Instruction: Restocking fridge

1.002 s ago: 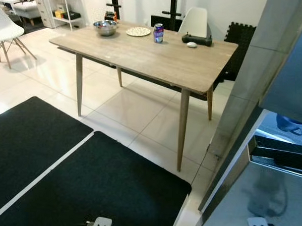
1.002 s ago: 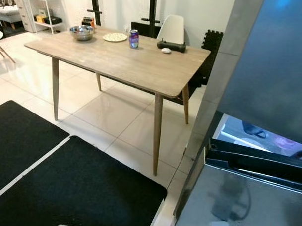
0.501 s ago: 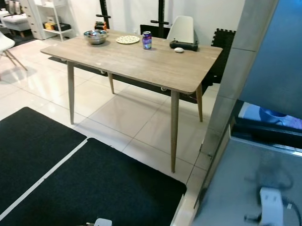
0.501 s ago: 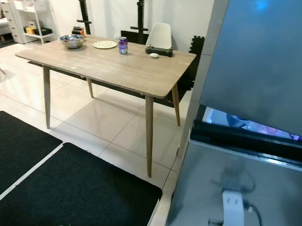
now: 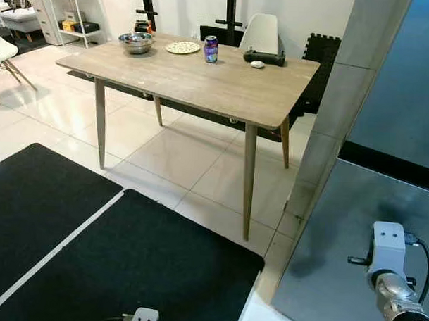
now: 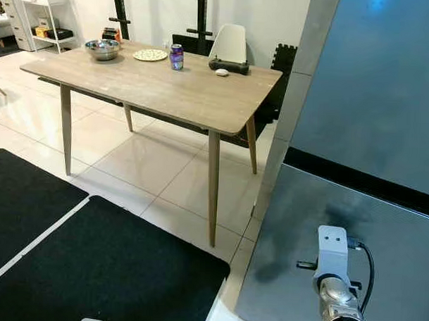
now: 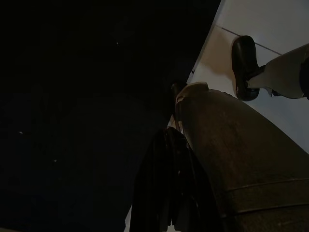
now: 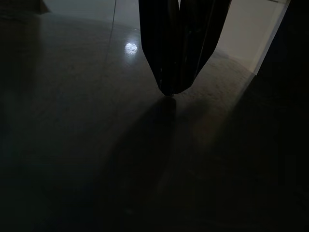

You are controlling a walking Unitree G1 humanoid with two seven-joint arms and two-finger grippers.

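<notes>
The fridge [image 6: 370,145] stands at the robot's right, its grey doors looking shut with a dark seam between the upper and lower panels. The wooden table [image 5: 203,79] lies well apart across the tiled floor [image 5: 186,159], past the black mat [image 5: 126,263], and carries a can [image 5: 211,48], a metal bowl [image 5: 135,41], a plate [image 5: 182,47] and a dark object [image 5: 264,57]. The right gripper [image 8: 176,72] hangs close before the lower door, fingers pressed together; the left gripper [image 7: 166,193] hangs idle beside the robot's leg, fingers apparently together too. Judging by this, turning away from the shut fridge comes next: turn left, letting the table move to the right of view.
</notes>
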